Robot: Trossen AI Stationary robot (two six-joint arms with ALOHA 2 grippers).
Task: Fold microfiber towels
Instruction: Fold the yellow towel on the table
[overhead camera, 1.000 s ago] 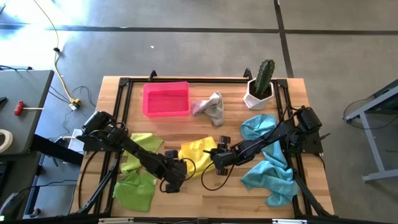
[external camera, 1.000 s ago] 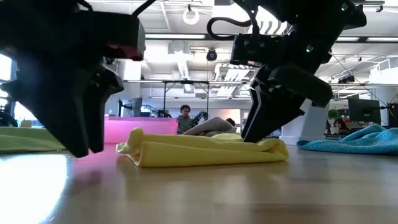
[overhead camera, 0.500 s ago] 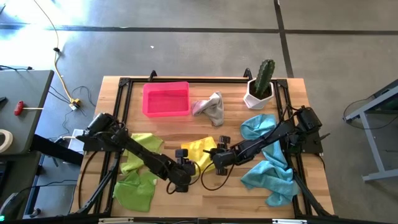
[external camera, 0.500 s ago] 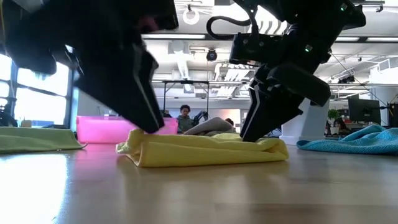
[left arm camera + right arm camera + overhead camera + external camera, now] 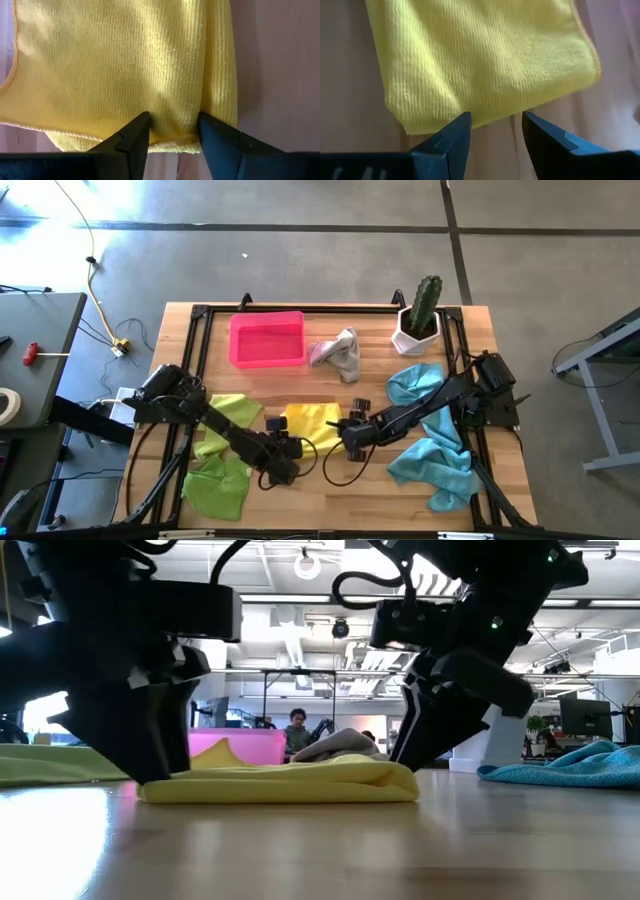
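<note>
Wooden table (image 5: 330, 490) fills the frame's centre; the yellow towel (image 5: 308, 420) lies folded flat at lower middle. The left gripper (image 5: 285, 449) straddles its left edge; the right gripper (image 5: 352, 427), fingers parted and empty, sits at its right edge.

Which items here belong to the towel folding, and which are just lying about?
Job: yellow towel, lime towel, green towel, blue towel, grey towel.
Lying about: pink tray, potted cactus.

A pink tray (image 5: 266, 340) sits near the worktop's (image 5: 330, 480) far edge, left of centre. A potted cactus (image 5: 420, 315) stands upright at the far right corner.
</note>
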